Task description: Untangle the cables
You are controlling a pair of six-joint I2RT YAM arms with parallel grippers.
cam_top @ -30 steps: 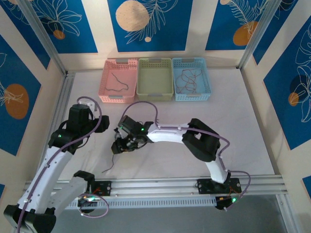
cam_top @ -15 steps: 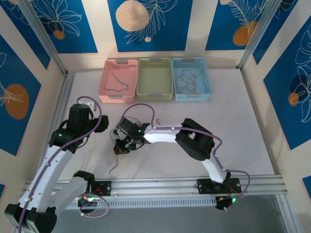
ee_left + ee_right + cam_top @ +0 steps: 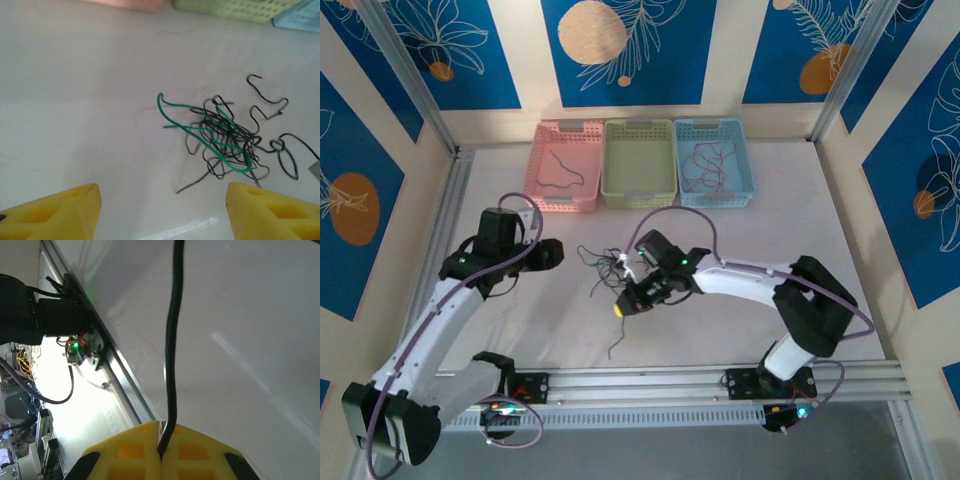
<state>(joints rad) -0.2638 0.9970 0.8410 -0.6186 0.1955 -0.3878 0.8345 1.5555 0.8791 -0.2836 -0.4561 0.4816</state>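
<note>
– Cables point(image 3: 605, 265), where?
– Tangled at the middle of the surface point(image 3: 770, 235), black and green, at three o'clock from the left pincer point(image 3: 552, 253), whose fingers stand spread.
– Right pincer point(image 3: 161, 440)?
– Pressed together on one black cable point(image 3: 172, 340), at five o'clock of the tangle, its loose end trailing toward six o'clock.

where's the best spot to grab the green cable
Grip the green cable at its hooked end left of the tangle, coming from above on that open side: there it loops clear of the rest, so closing should catch nothing else.
</note>
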